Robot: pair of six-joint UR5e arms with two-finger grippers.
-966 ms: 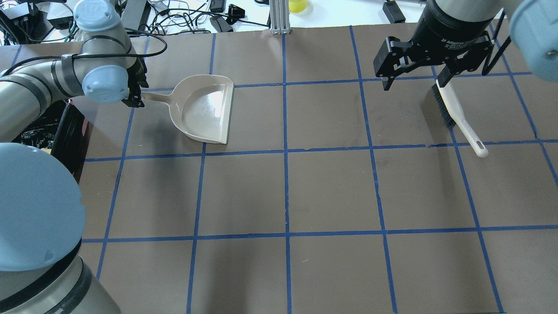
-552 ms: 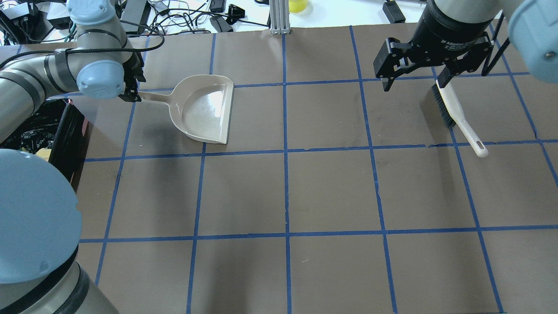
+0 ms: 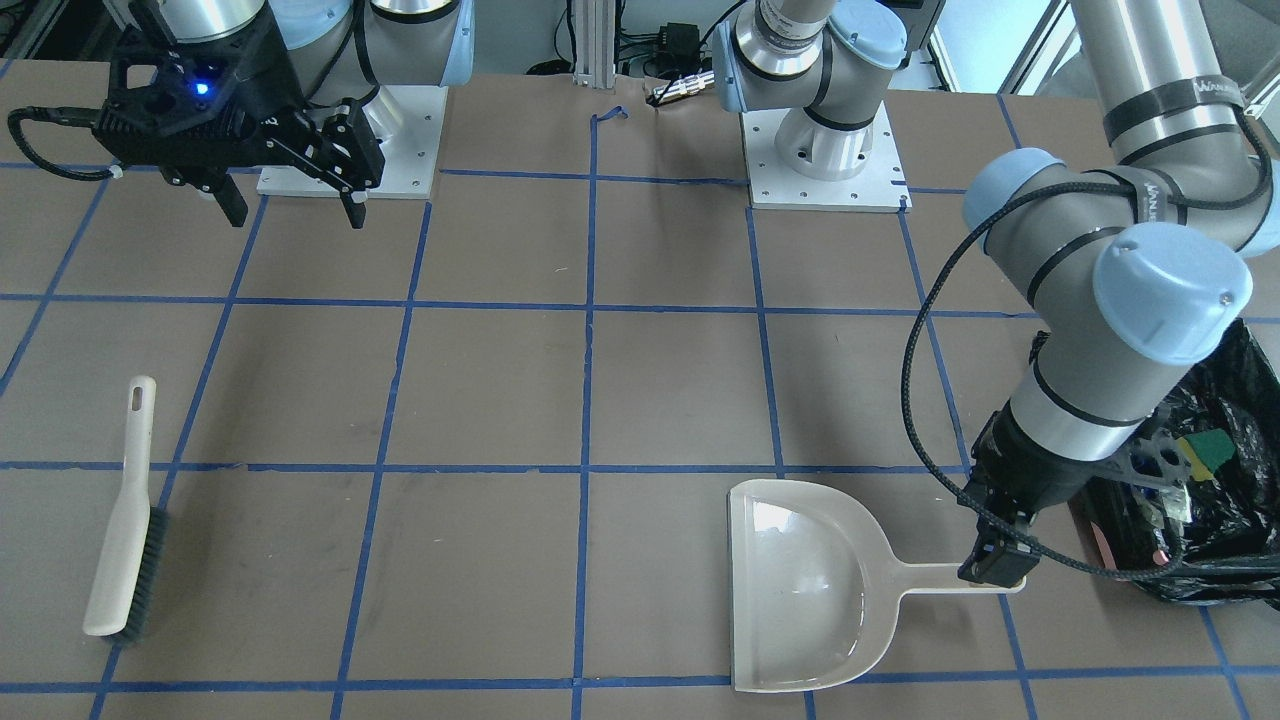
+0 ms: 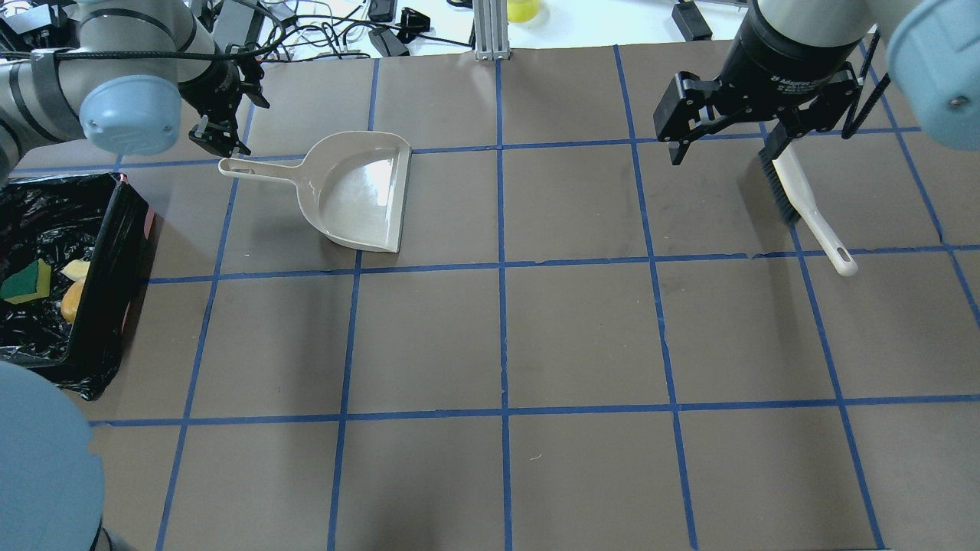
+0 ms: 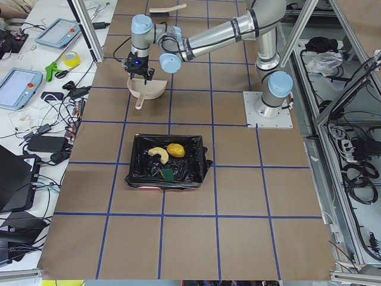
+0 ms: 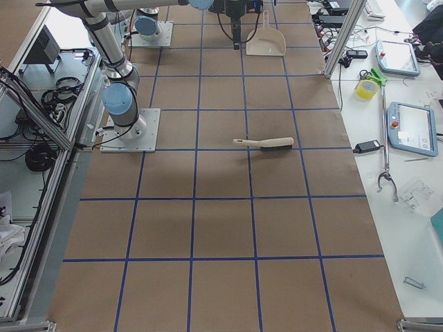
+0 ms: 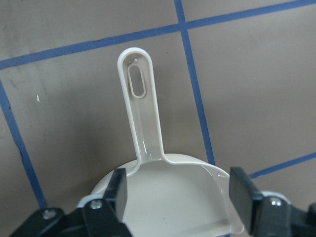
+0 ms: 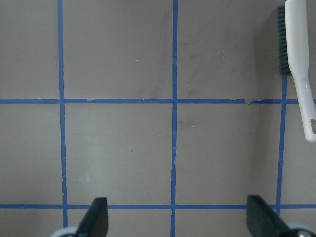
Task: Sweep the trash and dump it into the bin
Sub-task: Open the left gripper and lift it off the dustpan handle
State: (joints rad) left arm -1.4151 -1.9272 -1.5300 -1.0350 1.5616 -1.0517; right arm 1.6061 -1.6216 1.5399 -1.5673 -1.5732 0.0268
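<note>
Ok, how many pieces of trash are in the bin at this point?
3, all inside the bin: the yellow-and-green sponge wedge, the cream crescent beside it, and the golden-brown lump. Folds of the black bag could hide more.

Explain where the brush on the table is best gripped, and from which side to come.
Grip the brush by its bare cream handle, between the bristles and the hanging hole. Come from straight above, closing across the narrow width: it lies on the table, with open space on both sides.
</note>
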